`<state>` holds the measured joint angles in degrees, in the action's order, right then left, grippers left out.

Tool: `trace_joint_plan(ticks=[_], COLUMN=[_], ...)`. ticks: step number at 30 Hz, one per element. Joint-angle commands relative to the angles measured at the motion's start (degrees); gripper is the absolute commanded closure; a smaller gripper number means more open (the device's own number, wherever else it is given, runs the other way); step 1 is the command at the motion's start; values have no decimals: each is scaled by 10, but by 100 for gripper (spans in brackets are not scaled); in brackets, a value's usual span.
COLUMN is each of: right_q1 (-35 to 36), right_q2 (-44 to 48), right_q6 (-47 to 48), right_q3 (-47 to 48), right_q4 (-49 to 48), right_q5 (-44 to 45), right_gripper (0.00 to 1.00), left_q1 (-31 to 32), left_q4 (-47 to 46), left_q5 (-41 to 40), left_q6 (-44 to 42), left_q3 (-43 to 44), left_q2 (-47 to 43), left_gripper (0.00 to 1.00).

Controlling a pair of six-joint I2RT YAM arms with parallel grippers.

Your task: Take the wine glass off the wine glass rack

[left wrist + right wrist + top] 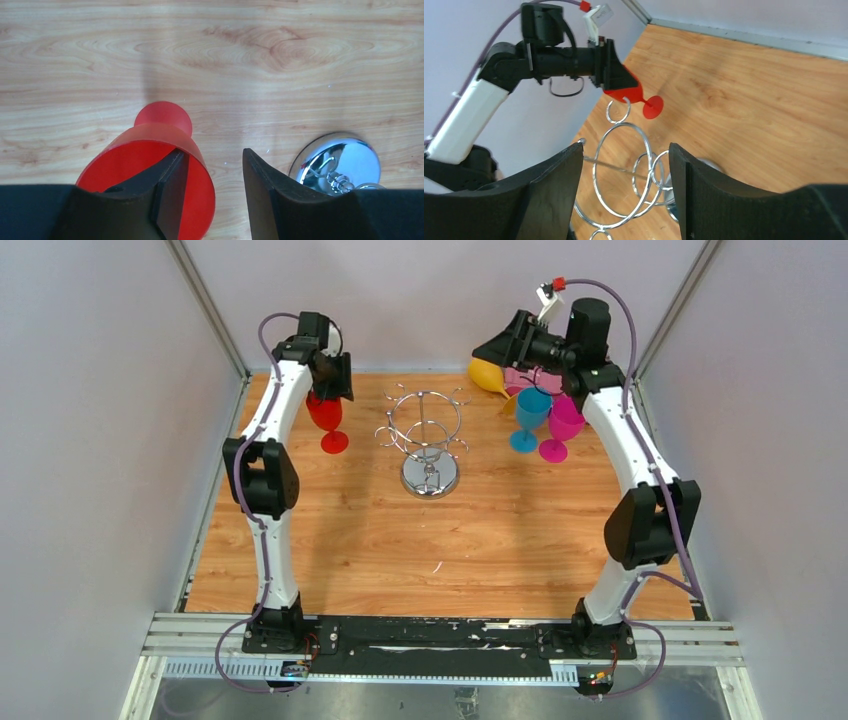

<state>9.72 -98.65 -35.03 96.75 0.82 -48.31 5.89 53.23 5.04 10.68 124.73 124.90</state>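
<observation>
- The red wine glass point(326, 416) is off the hooks, upright on the tabletop point(400, 540) just left of the wine glass rack point(430, 444). Whether its foot bears fully on the wood is hard to tell.
- In the left wrist view the wine glass point(145, 165) is cut off by the bottom edge, and its stem is hidden behind the bowl.
- The left tool point(213, 151) straddles the bowl's rim. One finger sits inside the bowl and the other outside, with a gap showing beside the outer finger, so it is not clamped.
- The rack's hooks carry no glass. Its mirrored base point(340, 160) is partly covered by the outer finger. In the right wrist view the wire rings point(624, 170) are clear.
- The right tool point(625, 145) hangs spread wide above the tabletop, right of the rack, nothing between its fingers.
- Under the right arm stand a blue glass point(531, 410) and a magenta glass point(564, 422). A yellow glass point(487, 373) behind them is half hidden by the arm.
</observation>
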Motion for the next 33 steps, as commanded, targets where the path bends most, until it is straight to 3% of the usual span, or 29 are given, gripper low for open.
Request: trace_joint_plan(ticks=[1, 6, 12, 20, 27, 33], right_q1=[20, 50, 65, 85, 113, 124], right_q2=[-53, -161, -265, -281, -270, -208], right_q6=[110, 217, 266, 316, 347, 381], right_q3=[119, 302, 446, 419, 395, 322], right_q4=[150, 331, 426, 433, 433, 420], right_q5=[50, 148, 265, 362, 412, 536], right_gripper=[32, 30, 30, 30, 31, 32], left_q1=[7, 18, 29, 45, 49, 52], left_q4=[-36, -133, -310, -390, -417, -421], left_q5=[23, 33, 69, 87, 99, 96], left_q6=[-7, 4, 23, 27, 42, 40], left_q3=[14, -60, -235, -352, -406, -431], left_q2=[-53, -157, -330, -435, -453, -464], left_gripper=[51, 49, 45, 43, 43, 43])
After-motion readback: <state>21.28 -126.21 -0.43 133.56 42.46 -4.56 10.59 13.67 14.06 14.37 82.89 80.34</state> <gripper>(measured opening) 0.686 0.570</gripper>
